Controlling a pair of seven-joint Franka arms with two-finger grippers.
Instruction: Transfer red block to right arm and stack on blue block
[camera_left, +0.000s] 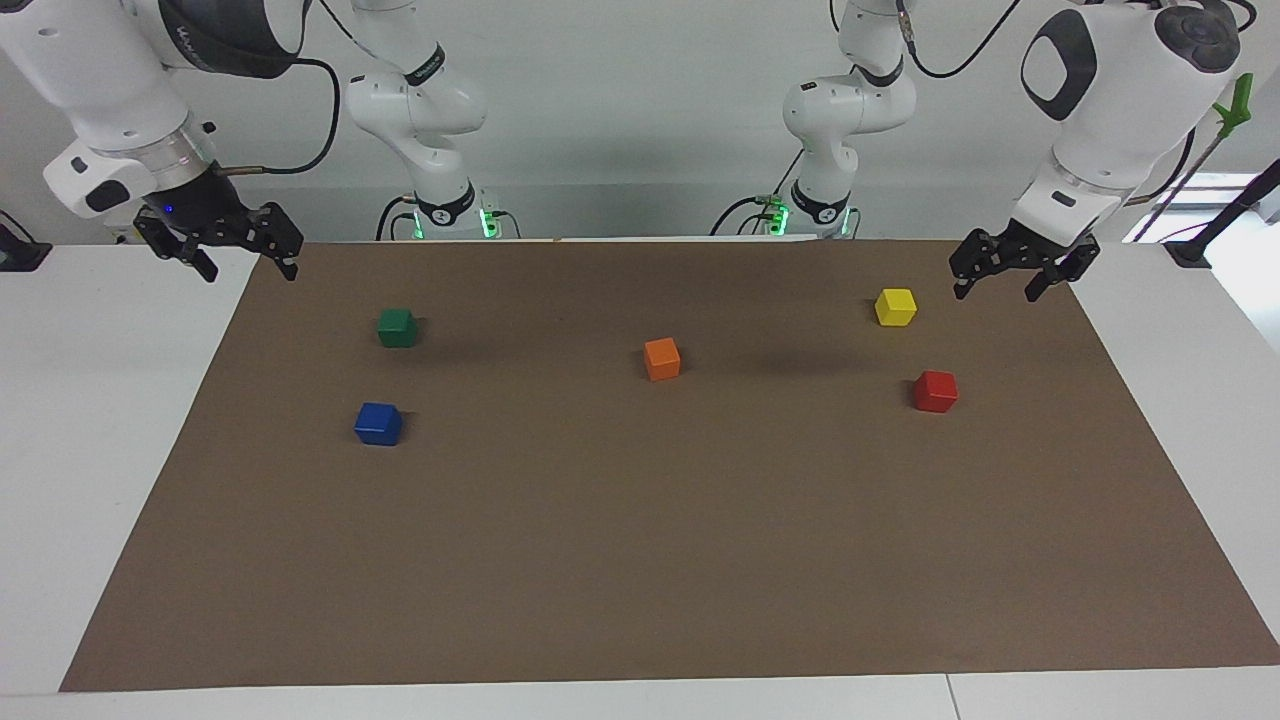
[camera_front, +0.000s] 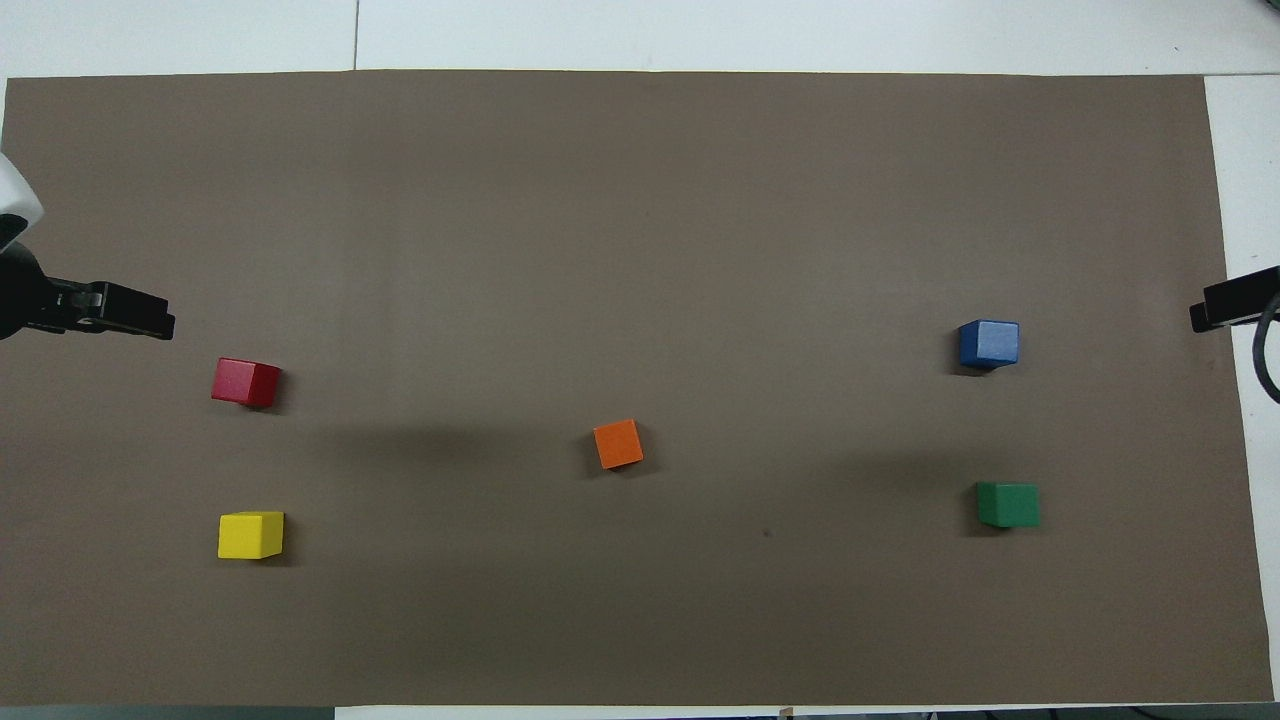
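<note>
The red block rests on the brown mat toward the left arm's end of the table. The blue block sits on the mat toward the right arm's end. My left gripper hangs open and empty above the mat's edge, nearer to the red block than to the yellow block. My right gripper hangs open and empty over the mat's edge at the right arm's end, with a small blue light on its base.
A yellow block lies nearer to the robots than the red block. An orange block sits mid-mat. A green block lies nearer to the robots than the blue block. The brown mat covers most of the table.
</note>
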